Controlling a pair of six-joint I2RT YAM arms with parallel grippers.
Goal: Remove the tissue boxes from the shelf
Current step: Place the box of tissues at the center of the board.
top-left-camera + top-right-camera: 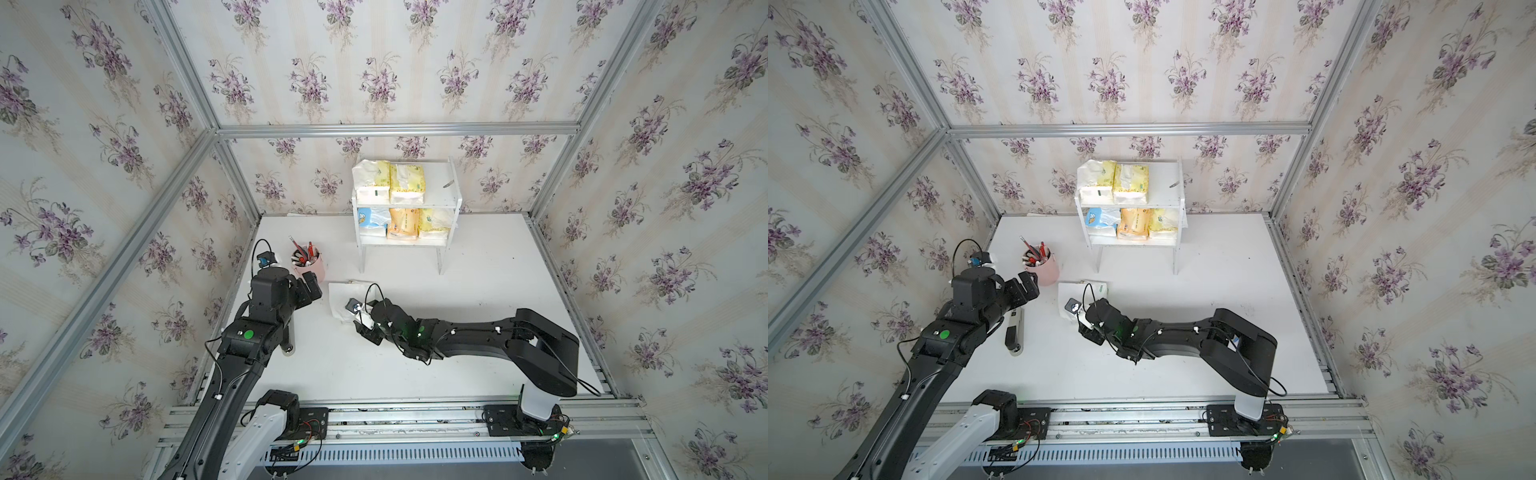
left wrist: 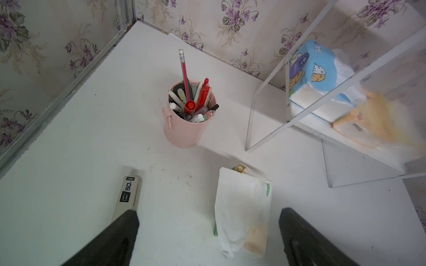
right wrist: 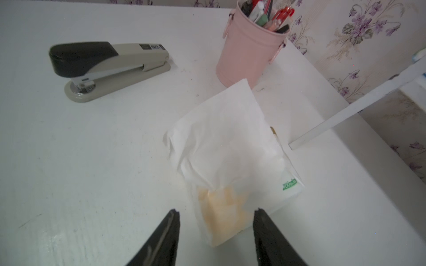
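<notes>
The white shelf (image 1: 440, 183) stands at the back of the table. Its top board holds two pale yellow tissue boxes (image 1: 370, 178) (image 1: 407, 183). The lower board carries a blue-and-white one (image 1: 372, 220), an orange one (image 1: 403, 224) and a pale yellow one (image 1: 434, 224). A mostly white tissue box (image 3: 230, 149) lies flat on the table in front of the shelf. My right gripper (image 3: 217, 210) is open, its fingers above that pack's near end, not touching it. My left gripper (image 2: 209, 213) hangs wide open above the table near the same pack (image 2: 242, 207).
A pink pen cup (image 1: 309, 266) stands left of the shelf, close to my left gripper (image 1: 309, 286). A grey and black stapler (image 1: 1014, 332) lies on the table under the left arm. Wallpapered walls and metal rails enclose the table.
</notes>
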